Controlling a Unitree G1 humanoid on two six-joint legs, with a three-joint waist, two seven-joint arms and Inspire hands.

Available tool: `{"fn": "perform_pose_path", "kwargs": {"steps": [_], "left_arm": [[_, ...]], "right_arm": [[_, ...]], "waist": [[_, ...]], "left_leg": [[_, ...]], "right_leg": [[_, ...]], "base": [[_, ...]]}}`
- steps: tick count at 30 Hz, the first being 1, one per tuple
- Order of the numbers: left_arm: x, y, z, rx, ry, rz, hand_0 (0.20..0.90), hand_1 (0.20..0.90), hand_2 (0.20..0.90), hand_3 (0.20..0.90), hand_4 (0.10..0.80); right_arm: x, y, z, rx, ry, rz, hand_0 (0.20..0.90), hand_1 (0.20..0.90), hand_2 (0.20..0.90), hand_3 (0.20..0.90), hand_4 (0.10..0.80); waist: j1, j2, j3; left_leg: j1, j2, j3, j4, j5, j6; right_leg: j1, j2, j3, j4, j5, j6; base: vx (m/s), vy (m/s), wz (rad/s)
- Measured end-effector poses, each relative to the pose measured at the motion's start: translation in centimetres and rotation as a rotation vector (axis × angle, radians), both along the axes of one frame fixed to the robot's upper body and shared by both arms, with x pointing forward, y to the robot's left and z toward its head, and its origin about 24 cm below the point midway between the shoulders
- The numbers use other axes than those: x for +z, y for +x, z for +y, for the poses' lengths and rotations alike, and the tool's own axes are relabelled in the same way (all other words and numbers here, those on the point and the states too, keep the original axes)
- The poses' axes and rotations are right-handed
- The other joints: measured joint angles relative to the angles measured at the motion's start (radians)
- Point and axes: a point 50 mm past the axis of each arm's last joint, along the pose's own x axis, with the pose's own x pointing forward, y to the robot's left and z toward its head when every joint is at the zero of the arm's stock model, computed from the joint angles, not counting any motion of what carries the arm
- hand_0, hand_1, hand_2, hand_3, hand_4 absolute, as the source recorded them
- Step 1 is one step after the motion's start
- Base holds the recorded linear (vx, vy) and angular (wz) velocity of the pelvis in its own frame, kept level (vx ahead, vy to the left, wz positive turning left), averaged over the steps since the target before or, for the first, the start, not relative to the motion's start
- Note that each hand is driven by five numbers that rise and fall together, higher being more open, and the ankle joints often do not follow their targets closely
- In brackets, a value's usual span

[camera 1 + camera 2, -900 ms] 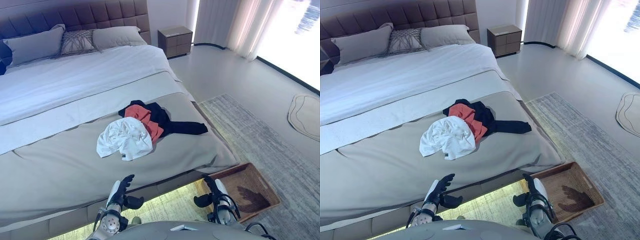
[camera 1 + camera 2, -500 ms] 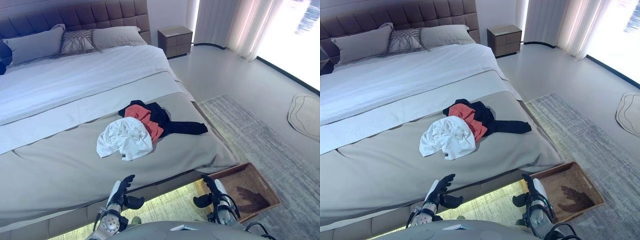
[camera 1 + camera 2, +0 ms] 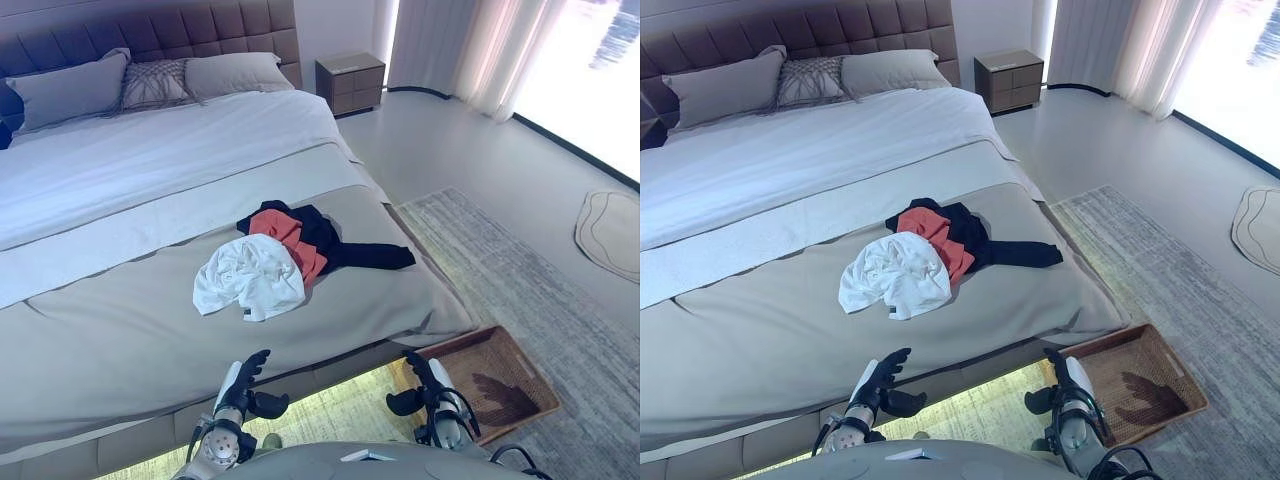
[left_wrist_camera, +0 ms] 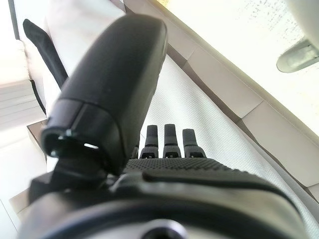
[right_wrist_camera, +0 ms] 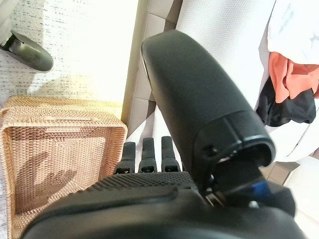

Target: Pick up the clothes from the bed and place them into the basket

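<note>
- Hands came nearest: the left hand (image 3: 243,386) and the right hand (image 3: 428,385) hung just short of the bed's foot edge, fingers straight and relaxed, neither holding anything.
- Basket (image 3: 500,385), woven and rectangular, sat on the floor beside the bed's near right corner, just right of the right hand; nothing lay in it.
- A grey rug (image 3: 520,290) ran under the basket and along the bed's right edge, with bare floor (image 3: 480,160) beyond it.
- Between the foot edge and the clothes the bed (image 3: 120,330) showed a bare band of grey cover.
- The clothes lay mid-bed, toward the right edge: a white garment (image 3: 250,277) nearest, touching an orange garment (image 3: 292,238) and a black garment (image 3: 350,250) whose sleeve reached toward the right edge.
- Farther on, pillows (image 3: 150,85) lined the headboard (image 3: 150,30); a nightstand (image 3: 350,84) stood past the far right corner.
</note>
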Motion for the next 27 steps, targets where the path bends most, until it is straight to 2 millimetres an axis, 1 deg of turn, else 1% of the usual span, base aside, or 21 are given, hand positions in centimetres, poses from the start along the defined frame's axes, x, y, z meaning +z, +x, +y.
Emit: {"fn": "perform_pose_path", "kwargs": {"steps": [17,22,24,27], "left_arm": [[0.0,0.0,0.1,0.007,0.008,-0.004,0.9,0.9,0.9,0.9,0.8],[0.3,0.4,0.5,0.059,0.066,-0.056,0.9,0.9,0.9,0.9,0.8],[0.6,0.7,0.9,0.079,0.077,-0.083,0.9,0.9,0.9,0.9,0.8],[1.1,1.3,1.4,0.083,0.082,-0.122,0.9,0.9,0.9,0.9,0.8]], "right_arm": [[0.0,-0.1,-0.1,-0.012,-0.017,0.004,0.9,0.9,0.9,0.9,0.8],[0.0,0.0,-0.2,-0.019,-0.035,-0.009,0.9,0.9,0.9,0.9,0.8],[0.3,0.3,-0.3,-0.014,-0.053,-0.027,0.9,0.9,0.9,0.9,0.8],[1.3,1.8,-0.8,0.052,-0.104,-0.083,0.9,0.9,0.9,0.9,0.8]], "waist": [[0.001,-0.001,-0.001],[0.002,0.0,0.0],[0.003,0.0,0.0],[0.013,0.002,0.002]], "left_leg": [[0.0,0.0,-0.001,0.0,0.0,0.0],[0.003,0.0,-0.005,0.0,0.0,0.0],[0.003,0.0,-0.01,0.0,0.0,0.0],[-0.001,0.0,-0.017,0.0,0.0,0.0]], "right_leg": [[0.001,0.0,-0.001,0.0,0.001,-0.001],[0.007,0.0,-0.005,0.0,0.001,-0.001],[0.015,0.0,-0.013,0.0,-0.001,0.001],[0.017,0.0,-0.022,0.0,-0.002,0.003]], "base": [[0.0,0.0,0.0],[0.022,-0.003,0.03],[0.045,-0.003,0.1],[0.059,0.01,0.08]]}}
